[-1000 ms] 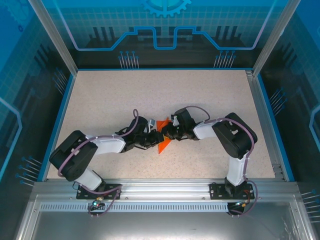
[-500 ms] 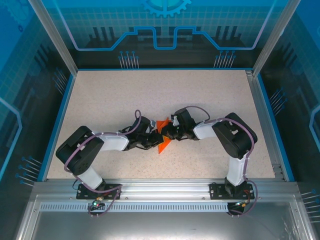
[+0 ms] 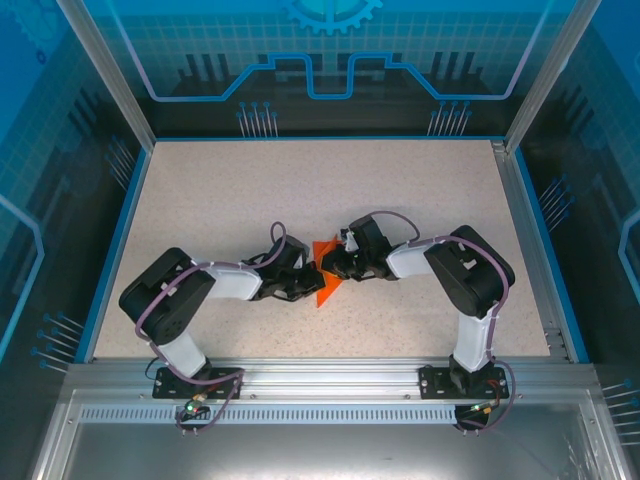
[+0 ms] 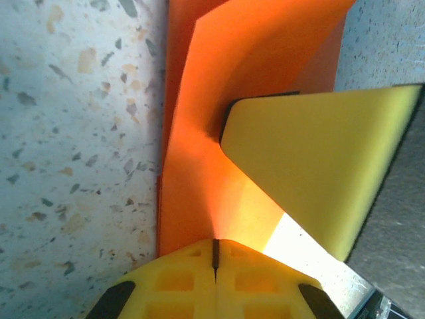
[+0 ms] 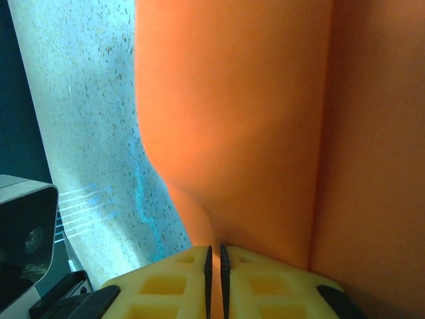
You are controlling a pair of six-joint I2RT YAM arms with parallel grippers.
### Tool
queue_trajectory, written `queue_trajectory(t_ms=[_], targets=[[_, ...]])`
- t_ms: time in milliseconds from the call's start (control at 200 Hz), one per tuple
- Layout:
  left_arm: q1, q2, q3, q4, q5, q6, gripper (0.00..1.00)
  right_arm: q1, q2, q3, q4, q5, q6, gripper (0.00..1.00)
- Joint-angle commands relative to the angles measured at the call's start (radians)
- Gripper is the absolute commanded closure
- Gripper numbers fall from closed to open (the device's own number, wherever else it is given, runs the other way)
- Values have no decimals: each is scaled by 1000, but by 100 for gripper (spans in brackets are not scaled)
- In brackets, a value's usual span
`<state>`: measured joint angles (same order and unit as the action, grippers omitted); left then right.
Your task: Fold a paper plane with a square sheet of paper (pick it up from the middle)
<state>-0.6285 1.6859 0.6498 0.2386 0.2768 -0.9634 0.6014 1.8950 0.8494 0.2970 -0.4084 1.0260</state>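
The square sheet of paper is bright orange and creased into a pointed, folded shape at the table's middle. It is between both grippers. My left gripper comes in from the left. In the left wrist view its yellow fingertips are pressed together where the paper's crease meets them. My right gripper reaches in from the right, and its fingers are slightly open at a raised fold of the paper. One right finger presses against the paper in the left wrist view.
The speckled tabletop has a blue rim on three sides and an aluminium rail along the near edge. A grey housing with a lens sits at the left of the right wrist view.
The left arm has come down, closing its gripper on the paper. The right arm and the paper have hardly moved.
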Motion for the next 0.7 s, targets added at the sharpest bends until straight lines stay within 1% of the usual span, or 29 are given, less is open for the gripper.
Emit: queue_trajectory(t_ms=[0, 115, 150, 260, 360, 495, 555, 695], targets=[[-13, 34, -34, -97, -40, 13, 100, -12, 12, -1, -167, 24, -90, 83], [-28, 39, -42, -116, -56, 18, 100, -41, -24, 25, -196, -5, -166, 81], [-28, 41, -42, -125, -58, 22, 100, -56, -38, 58, -196, -18, -187, 80], [-33, 39, -48, -135, -64, 28, 100, -98, -75, 94, -216, -99, -276, 78], [-33, 40, -52, -140, -68, 32, 100, -107, -96, 114, -249, -134, -343, 85], [-34, 40, -52, -140, -72, 35, 100, -91, -76, 125, -266, -174, -383, 100], [-33, 41, -52, -140, -73, 37, 100, -74, -63, 129, -266, -173, -389, 100], [-34, 42, -45, -149, -72, 41, 100, -40, -20, 145, -289, -128, -405, 100]])
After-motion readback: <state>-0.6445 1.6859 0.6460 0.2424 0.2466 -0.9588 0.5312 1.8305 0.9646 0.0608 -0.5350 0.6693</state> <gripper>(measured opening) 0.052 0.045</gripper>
